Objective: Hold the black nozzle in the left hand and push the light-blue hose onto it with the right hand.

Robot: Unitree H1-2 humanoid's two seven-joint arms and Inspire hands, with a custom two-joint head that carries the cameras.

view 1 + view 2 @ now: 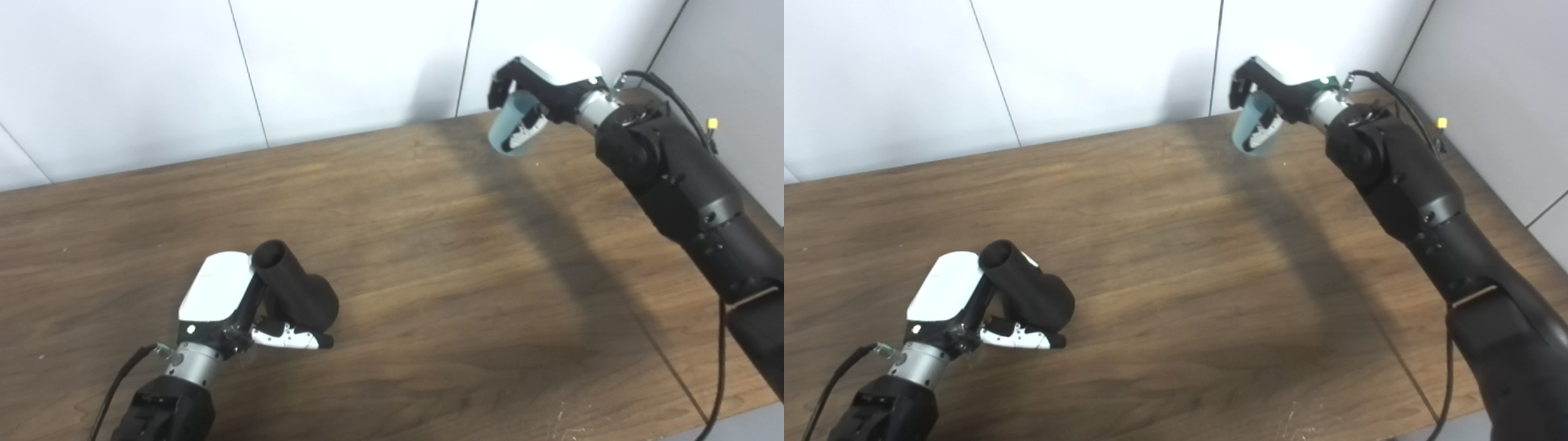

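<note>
The black nozzle (295, 286) is a thick dark tube with a wider base, lying low over the near left of the table. My left hand (229, 303) is shut on it, thumb under its base, its narrow end pointing up and away. A short light-blue hose (512, 130), translucent with an open mouth, hangs at the far right above the table's back edge. My right hand (542, 86) is shut on the hose, fingers wrapped round its upper part. The two parts are far apart across the table.
The brown wooden table (429, 257) stretches between the hands. White wall panels (343, 61) stand right behind it. My right forearm (692, 196) with its cable crosses the right side. The table's front edge shows at the bottom right.
</note>
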